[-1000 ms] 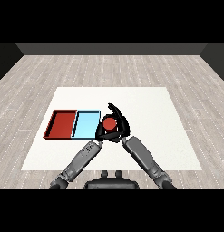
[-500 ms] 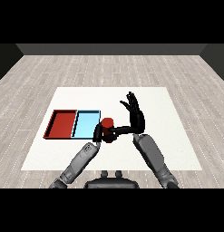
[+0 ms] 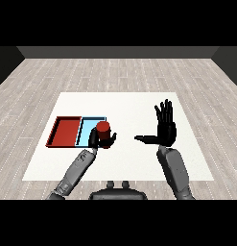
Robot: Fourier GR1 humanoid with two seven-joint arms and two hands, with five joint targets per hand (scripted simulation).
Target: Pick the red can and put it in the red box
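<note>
Here we see the left hand (image 3: 97, 140) curled round the red can (image 3: 103, 130) — over the light blue tray (image 3: 86, 130) | right hand (image 3: 165, 129) spread, well apart | red tray (image 3: 65, 131) alongside

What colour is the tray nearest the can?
Light blue tray, beside the red can; seen in the head view.

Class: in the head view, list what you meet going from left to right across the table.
Red tray → light blue tray → red can held in the left hand → right hand, open.
</note>
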